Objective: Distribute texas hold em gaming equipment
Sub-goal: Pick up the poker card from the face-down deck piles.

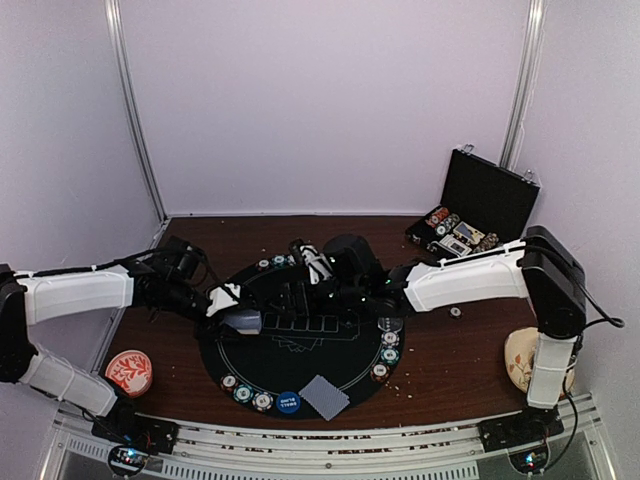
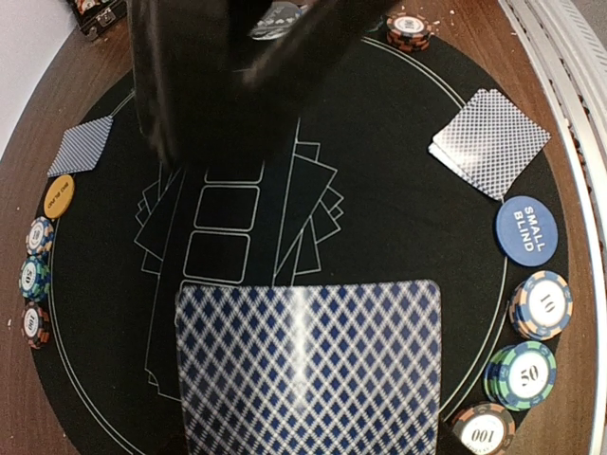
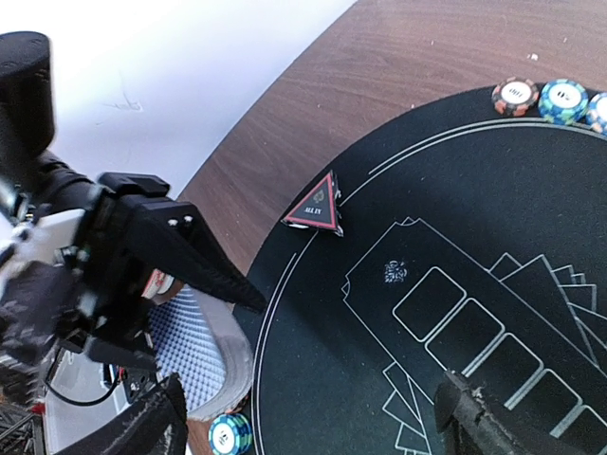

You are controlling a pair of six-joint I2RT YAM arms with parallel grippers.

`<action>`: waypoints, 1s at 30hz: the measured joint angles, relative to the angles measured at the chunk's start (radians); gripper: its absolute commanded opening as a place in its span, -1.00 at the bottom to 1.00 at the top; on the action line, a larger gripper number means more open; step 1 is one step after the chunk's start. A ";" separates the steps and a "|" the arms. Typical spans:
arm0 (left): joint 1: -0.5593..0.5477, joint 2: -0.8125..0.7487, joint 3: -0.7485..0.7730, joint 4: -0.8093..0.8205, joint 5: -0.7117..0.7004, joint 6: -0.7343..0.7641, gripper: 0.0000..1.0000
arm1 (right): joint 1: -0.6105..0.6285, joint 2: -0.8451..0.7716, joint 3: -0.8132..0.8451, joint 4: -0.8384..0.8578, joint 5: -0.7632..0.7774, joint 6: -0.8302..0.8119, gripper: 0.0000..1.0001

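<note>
Left jaws seemingly clamp cards; blue disc reads "SMALL BLIND".

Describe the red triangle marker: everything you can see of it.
The red triangle marker is a small flat triangle with a red border and a dark centre lettered ALL IN in white below a small emblem. It looks like plastic. It lies flat at the rim of the black mat, beside the wooden tabletop. Nothing touches it but the mat.
</note>
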 measured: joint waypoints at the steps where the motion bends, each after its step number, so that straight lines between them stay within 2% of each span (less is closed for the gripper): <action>1: 0.000 -0.002 0.000 0.000 0.001 0.000 -0.73 | 0.005 0.019 0.010 0.007 -0.003 0.008 0.81; 12: 0.000 -0.008 0.000 -0.002 0.003 0.001 -0.73 | 0.038 0.217 0.166 0.077 -0.072 0.088 0.68; 18: 0.000 -0.008 0.000 -0.002 0.006 0.001 -0.73 | 0.043 0.241 0.190 0.092 -0.089 0.111 0.44; 24: 0.000 -0.012 0.000 -0.002 0.005 0.001 -0.73 | 0.043 0.243 0.187 0.090 -0.092 0.101 0.10; 30: 0.000 -0.012 -0.001 -0.002 -0.003 0.001 -0.73 | 0.042 0.209 0.143 0.098 -0.089 0.085 -0.04</action>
